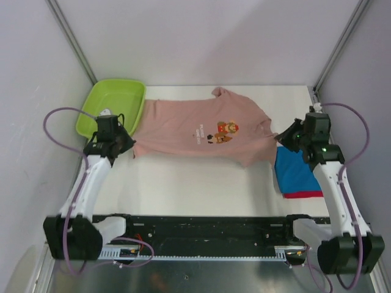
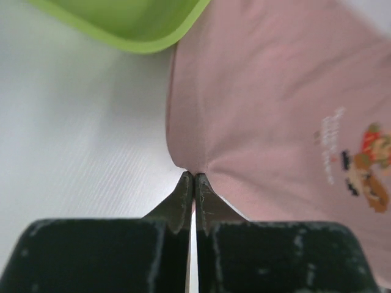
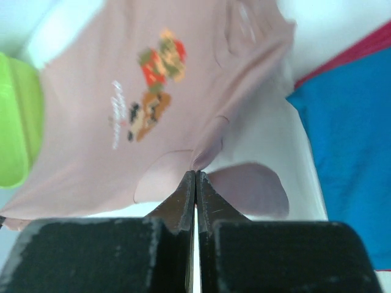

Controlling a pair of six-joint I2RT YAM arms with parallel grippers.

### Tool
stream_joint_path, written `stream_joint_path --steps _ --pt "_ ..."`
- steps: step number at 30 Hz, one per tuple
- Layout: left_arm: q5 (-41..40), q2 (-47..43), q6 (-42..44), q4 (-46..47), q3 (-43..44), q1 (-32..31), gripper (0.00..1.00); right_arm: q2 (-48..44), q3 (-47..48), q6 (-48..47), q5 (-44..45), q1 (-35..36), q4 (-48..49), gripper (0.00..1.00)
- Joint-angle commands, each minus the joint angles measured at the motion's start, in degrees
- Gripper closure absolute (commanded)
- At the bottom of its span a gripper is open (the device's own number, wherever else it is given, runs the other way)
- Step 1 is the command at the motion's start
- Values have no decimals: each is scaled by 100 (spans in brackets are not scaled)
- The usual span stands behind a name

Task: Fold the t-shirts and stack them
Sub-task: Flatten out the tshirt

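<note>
Presently spread across the white counter [image 1: 183, 183]: dusty pink soft cloth t-shirt [image 1: 201, 131], pixel print facing up. Clamped at its left edge by the left end effector [image 2: 194, 177] and at a puckered fold near the sleeve by the right end effector [image 3: 195, 174], both pinched tight on thin fabric, probably to tension it for folding. Stacked at the right end: folded blue cloth t-shirt [image 1: 296, 171] over folded red cloth t-shirt [image 1: 305, 195]. Set far left: glossy lime-green plastic tub [image 1: 91, 107], rigid, with a rounded rim.
</note>
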Motion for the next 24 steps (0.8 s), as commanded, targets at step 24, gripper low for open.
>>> stream_joint_path --steps 24 --pt "498 -155 -374 332 3748 58 100 -655 2952 168 1105 -48 1700 100"
